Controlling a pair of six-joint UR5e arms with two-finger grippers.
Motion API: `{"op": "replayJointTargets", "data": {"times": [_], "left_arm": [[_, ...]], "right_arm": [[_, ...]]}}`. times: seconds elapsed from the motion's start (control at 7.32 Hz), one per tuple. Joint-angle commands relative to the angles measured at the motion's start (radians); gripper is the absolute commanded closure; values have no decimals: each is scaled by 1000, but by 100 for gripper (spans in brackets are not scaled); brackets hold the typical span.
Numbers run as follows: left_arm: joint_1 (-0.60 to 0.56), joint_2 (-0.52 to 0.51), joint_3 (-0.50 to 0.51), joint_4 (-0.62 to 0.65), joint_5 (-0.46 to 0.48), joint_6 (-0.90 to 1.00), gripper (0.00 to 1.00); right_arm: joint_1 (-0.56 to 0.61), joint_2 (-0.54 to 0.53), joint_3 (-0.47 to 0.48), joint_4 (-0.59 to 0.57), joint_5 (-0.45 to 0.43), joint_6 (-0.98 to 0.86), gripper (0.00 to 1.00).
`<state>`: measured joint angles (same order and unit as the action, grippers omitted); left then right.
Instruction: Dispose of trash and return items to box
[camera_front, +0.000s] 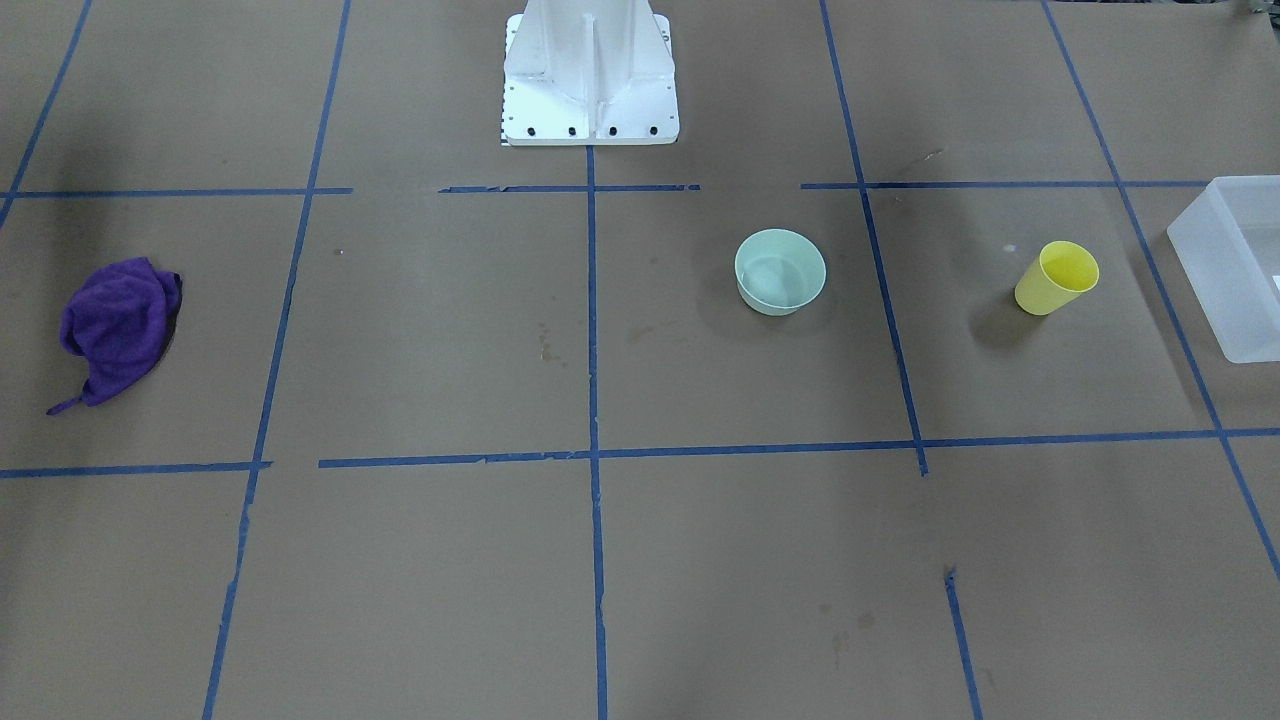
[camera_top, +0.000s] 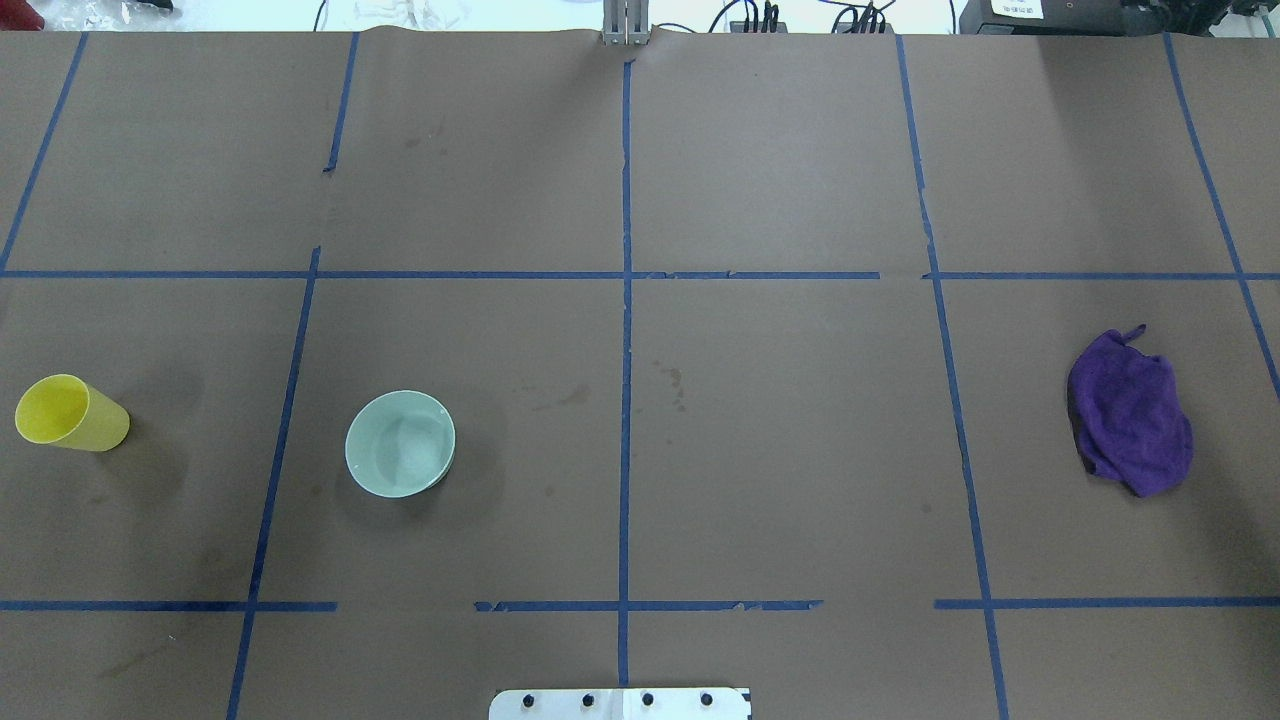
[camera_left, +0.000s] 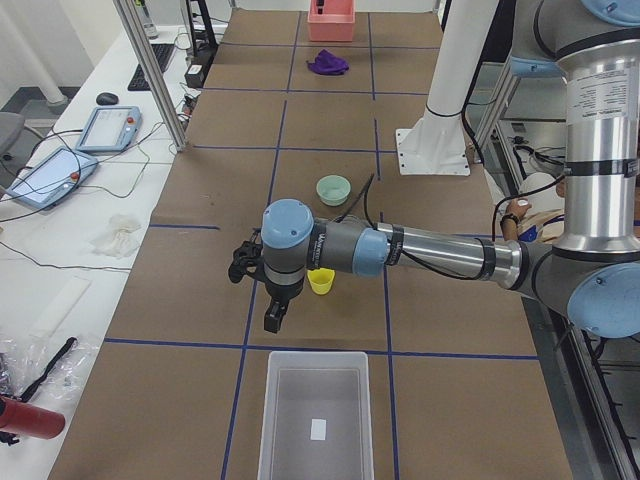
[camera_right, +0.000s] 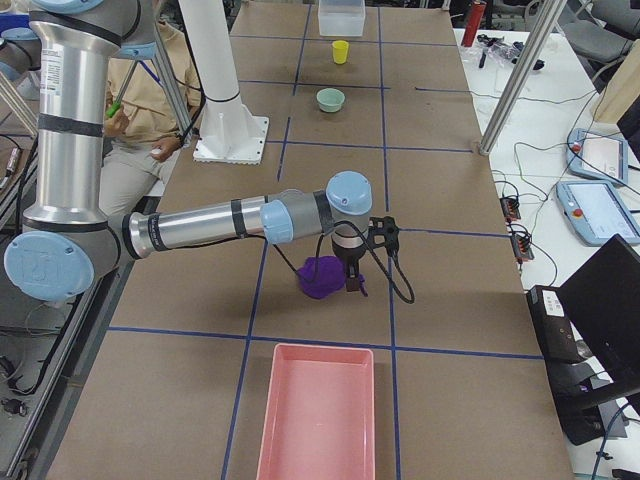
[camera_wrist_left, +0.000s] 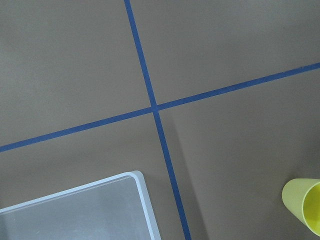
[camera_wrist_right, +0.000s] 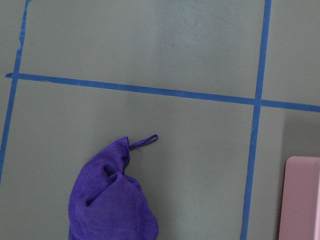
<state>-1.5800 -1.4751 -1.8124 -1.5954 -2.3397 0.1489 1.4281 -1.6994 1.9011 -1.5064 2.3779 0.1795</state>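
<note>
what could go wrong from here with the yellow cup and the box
1. The small yellow tapered plastic cup stands upright and looks light; the left gripper, hanging near it, could tip it on approach.
2. Carried low, it could strike the straight wall of the rectangular frosted white plastic box.

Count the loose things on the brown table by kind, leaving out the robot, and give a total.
Cups: 1, yellow cup
Bowls: 1, green bowl
Cloths: 1, purple cloth
Bins: 2, white bin, pink bin
Total: 5
</note>
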Motion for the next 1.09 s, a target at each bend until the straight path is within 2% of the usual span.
{"op": "replayJointTargets", "data": {"times": [0.0, 0.27, 0.41, 0.96], "left_arm": [[2, 4, -25, -11, 6, 21, 0], [8, 9, -36, 5, 17, 20, 0], [8, 7, -38, 3, 58, 15, 0], [2, 8, -36, -24, 24, 14, 0]], "right_arm": [[0, 0, -4, 0, 0, 0, 0], [0, -2, -4, 0, 0, 0, 0], [0, -3, -4, 0, 0, 0, 0], [0, -14, -5, 0, 4, 0, 0]]}}
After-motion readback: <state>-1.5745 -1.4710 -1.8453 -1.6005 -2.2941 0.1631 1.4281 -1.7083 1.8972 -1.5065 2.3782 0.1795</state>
